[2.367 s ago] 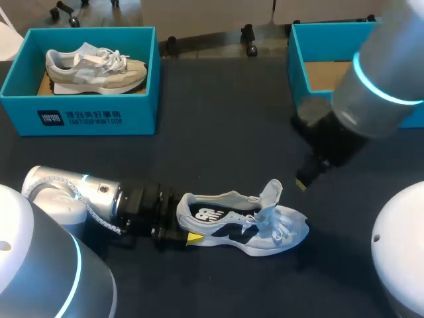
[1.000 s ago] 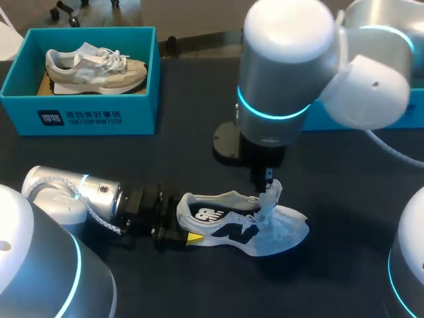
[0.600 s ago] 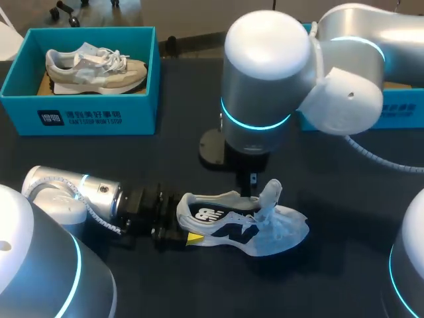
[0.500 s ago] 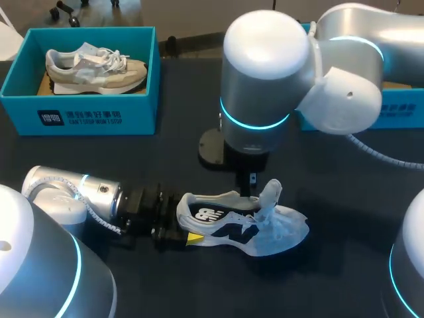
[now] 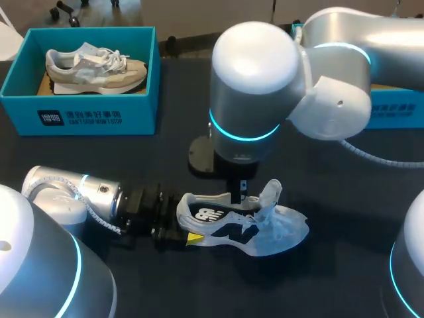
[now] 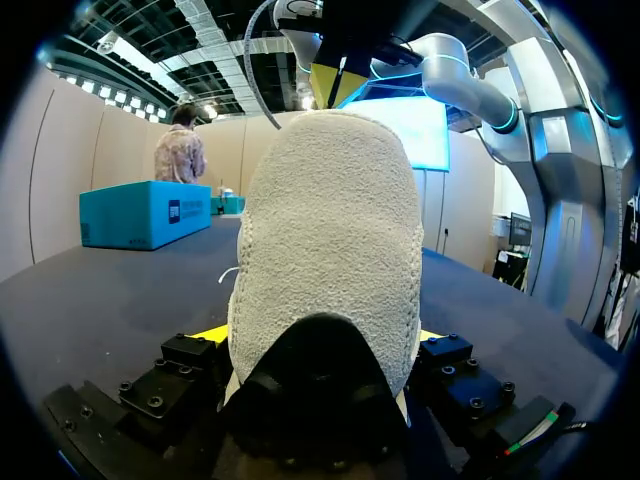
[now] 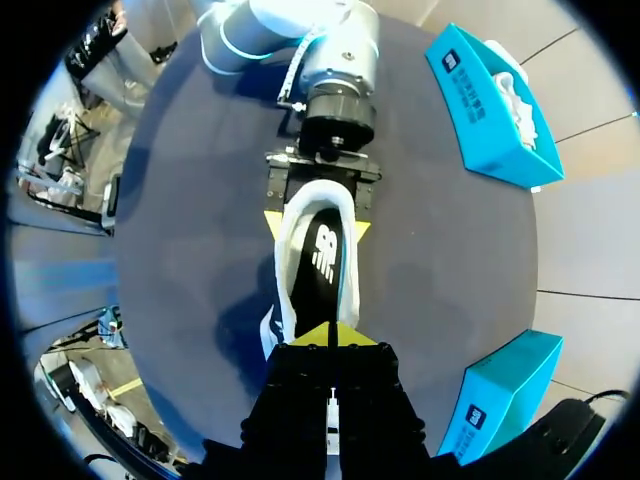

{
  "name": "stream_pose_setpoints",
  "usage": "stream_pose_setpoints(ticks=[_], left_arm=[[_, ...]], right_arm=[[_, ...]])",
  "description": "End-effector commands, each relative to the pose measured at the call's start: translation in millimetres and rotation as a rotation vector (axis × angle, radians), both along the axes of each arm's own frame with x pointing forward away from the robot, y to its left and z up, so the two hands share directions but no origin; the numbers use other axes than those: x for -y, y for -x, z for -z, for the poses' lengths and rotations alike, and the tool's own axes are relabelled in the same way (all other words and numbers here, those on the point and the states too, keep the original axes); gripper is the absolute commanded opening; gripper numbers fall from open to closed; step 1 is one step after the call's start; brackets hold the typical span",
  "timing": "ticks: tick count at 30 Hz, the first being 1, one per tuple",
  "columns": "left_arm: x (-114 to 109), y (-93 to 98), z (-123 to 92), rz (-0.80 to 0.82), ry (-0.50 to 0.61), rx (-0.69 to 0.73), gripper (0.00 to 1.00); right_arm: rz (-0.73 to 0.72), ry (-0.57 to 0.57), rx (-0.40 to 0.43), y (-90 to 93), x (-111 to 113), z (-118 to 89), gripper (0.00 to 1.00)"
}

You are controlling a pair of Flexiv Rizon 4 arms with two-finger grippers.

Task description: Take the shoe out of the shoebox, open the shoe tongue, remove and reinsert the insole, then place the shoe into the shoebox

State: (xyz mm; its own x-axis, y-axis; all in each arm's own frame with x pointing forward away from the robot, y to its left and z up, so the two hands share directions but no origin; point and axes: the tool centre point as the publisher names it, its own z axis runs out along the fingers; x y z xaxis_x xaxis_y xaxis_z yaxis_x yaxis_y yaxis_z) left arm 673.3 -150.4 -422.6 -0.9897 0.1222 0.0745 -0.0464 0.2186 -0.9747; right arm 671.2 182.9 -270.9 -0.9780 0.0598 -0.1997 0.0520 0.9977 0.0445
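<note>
Two arms met at one pale shoe [image 5: 278,233], which rested on the dark table [image 5: 199,142] outside both boxes, its heel toward the left arm and its tongue [image 5: 271,192] raised. The left gripper [image 5: 188,230] was clamped on the heel, one yellow tip at each side. The right gripper [image 7: 331,338] hung directly above the shoe's opening with its fingers drawn together; whether they pinched anything could not be told. The dark insole [image 7: 323,255] lay inside the shoe. A teal shoebox [image 5: 79,118] at the far left held a second shoe [image 5: 93,66]; another teal shoebox [image 5: 397,109] stood at the far right.
</note>
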Motion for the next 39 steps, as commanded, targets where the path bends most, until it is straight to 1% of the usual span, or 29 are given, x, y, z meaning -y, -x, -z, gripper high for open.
stream_pose_setpoints(ticks=[1, 12, 18, 24, 29, 34, 39], left_arm=[[-2.1, 0.1, -0.2, 0.0, -0.003, 0.0, 0.0], [-2.1, 0.1, -0.2, 0.0, -0.003, 0.0, 0.0], [-2.1, 0.1, -0.2, 0.0, -0.003, 0.0, 0.0], [-2.1, 0.1, -0.2, 0.0, -0.003, 0.0, 0.0], [-2.1, 0.1, -0.2, 0.0, -0.003, 0.0, 0.0], [-2.1, 0.1, -0.2, 0.0, -0.003, 0.0, 0.0], [-2.1, 0.1, -0.2, 0.0, -0.003, 0.0, 0.0]], right_arm=[[0.01, 0.039, 0.003, -0.1, -13.0, 7.5, 0.0], [0.013, 0.029, -0.001, -15.5, -9.2, 20.9, 0.0], [0.014, 0.024, -0.015, -19.3, -8.6, 28.8, 0.0], [0.017, 0.023, -0.022, -22.2, -7.1, 32.4, 0.0], [0.006, 0.03, -0.03, -31.9, -5.7, 34.4, 0.0], [0.003, 0.028, -0.051, -40.3, -0.4, 43.5, 0.0], [0.008, 0.005, -0.08, -41.1, 2.0, 56.2, 0.0]])
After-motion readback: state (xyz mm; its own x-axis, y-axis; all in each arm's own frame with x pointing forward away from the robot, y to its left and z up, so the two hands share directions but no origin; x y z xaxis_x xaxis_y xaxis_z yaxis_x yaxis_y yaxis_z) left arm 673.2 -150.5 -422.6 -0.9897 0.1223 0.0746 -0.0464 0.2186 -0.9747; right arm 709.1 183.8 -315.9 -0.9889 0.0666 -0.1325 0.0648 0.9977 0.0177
